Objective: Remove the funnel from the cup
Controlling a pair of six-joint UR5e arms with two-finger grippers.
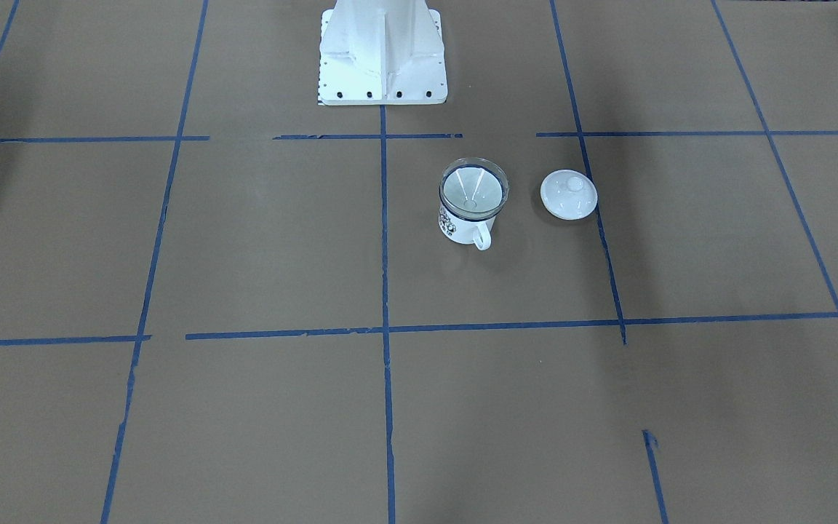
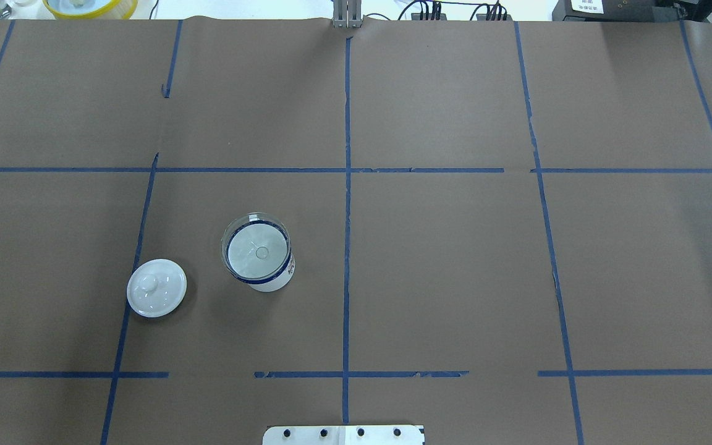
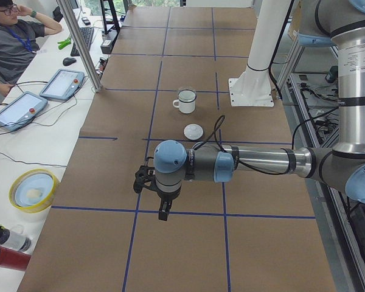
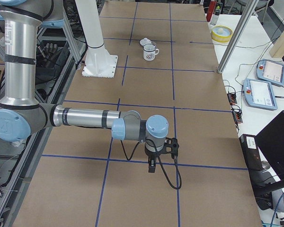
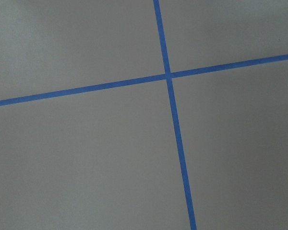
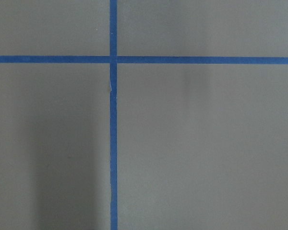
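Nothing of the job is done yet, as I judge it. The small clear see-through funnel (image 1: 473, 191) sits in the mouth of the small white enamel mug with the dark blue rim (image 1: 455, 225), its cone filling the rim. The mug stands upright on the brown paper-covered table (image 1: 244, 255), on my left half, with a round white knobbed lid (image 1: 569, 194) near it but apart.

My left gripper (image 3: 163, 212) hangs over bare paper well apart from the mug, as does my right gripper (image 4: 152, 168). I cannot tell how wide either one stands. Reaching, grasping the funnel's rim and lifting it out are all left to do.
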